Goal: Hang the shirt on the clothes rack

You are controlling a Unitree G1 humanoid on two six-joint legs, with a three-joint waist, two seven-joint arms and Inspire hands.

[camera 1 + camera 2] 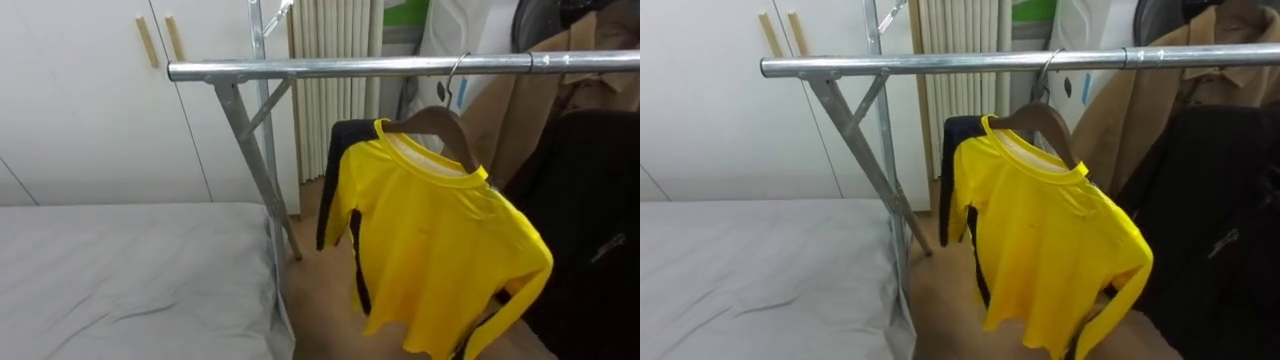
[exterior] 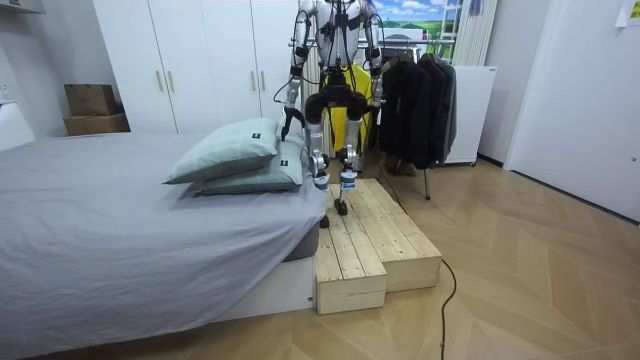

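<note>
A yellow long-sleeved shirt (image 1: 435, 250) with black side stripes hangs on a wooden hanger (image 1: 432, 124). The hanger's hook sits over the silver clothes rail (image 1: 350, 68), and nothing touches the shirt. In the room view I stand on a wooden platform (image 2: 375, 240) between the bed and the rack, facing the rail. My left hand (image 2: 288, 116) hangs low at the room view's left of my body. My right hand (image 2: 378, 92) hangs at the other side, in front of the dark coats.
A bed with a grey sheet (image 1: 120, 280) lies to my left, its pillows (image 2: 235, 155) close to my legs. The rack's slanted leg (image 1: 250, 150) stands by the mattress corner. Dark and tan coats (image 1: 590, 200) hang on the rail to the right. White wardrobes (image 1: 90, 100) stand behind.
</note>
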